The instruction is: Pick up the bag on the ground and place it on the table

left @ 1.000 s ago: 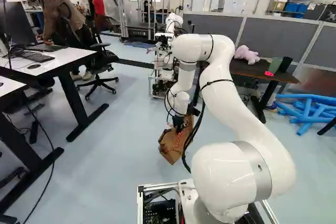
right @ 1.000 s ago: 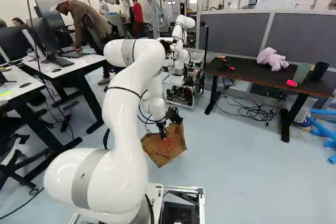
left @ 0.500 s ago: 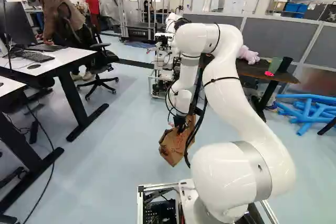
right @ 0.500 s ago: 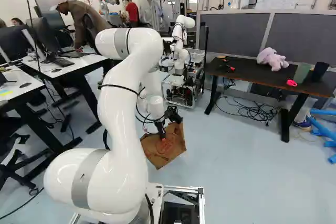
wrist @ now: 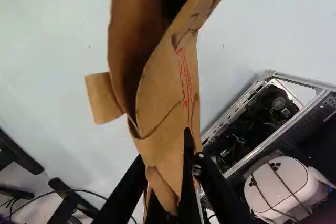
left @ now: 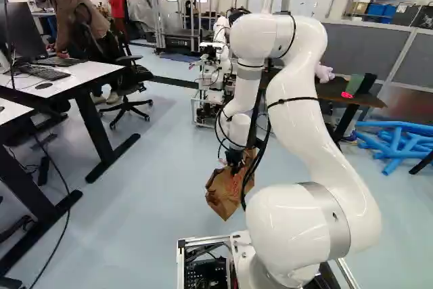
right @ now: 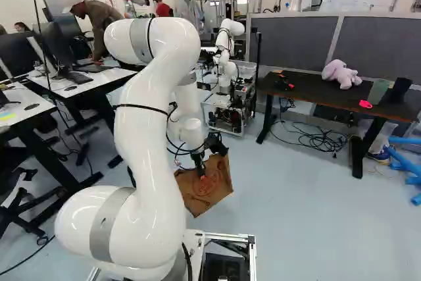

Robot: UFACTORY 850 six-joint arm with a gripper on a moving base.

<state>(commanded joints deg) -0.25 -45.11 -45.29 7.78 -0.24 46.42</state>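
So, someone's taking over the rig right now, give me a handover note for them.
Gripper: jaws closed on the brown paper bag, one on each side.
Bag: hanging from the gripper ahead of the base, and it looks clear of the floor.
Done: bag gripped and, it seems, lifted.
Left: carry it to the table, set it down, release.
Table: likely the dark one at the right of the right base view; confirm, as white desks stand at the left. The dark one holds a pink plush toy, a green cup and a black cup.
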